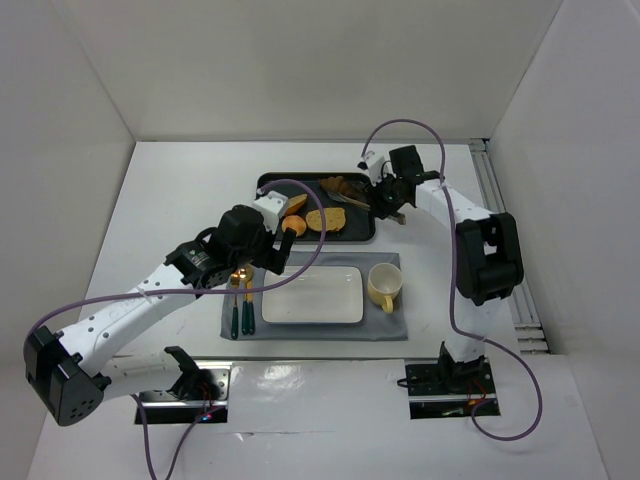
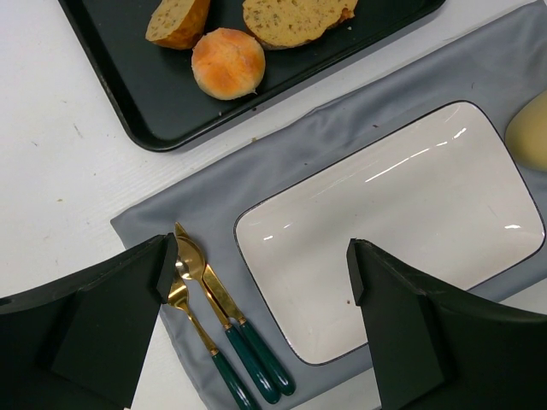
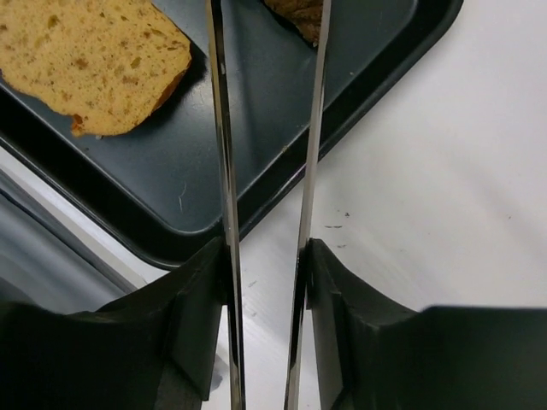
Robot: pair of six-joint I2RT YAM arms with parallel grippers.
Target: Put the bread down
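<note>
White-walled worktop: the right pincer (image 3: 265, 266) is clenching metal tongs (image 3: 224, 171) over the right end of the black tray (image 3: 265, 111), where the bread slice (image 3: 94, 64) is lying, while the left pincer (image 2: 261, 265), released, is hovering above the white plate (image 2: 402, 222).

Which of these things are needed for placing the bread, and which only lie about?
Needed: bread slice, tongs in the right gripper, black tray, white plate.
Lying about: round bun, yellow mug, gold cutlery, grey placemat.
</note>
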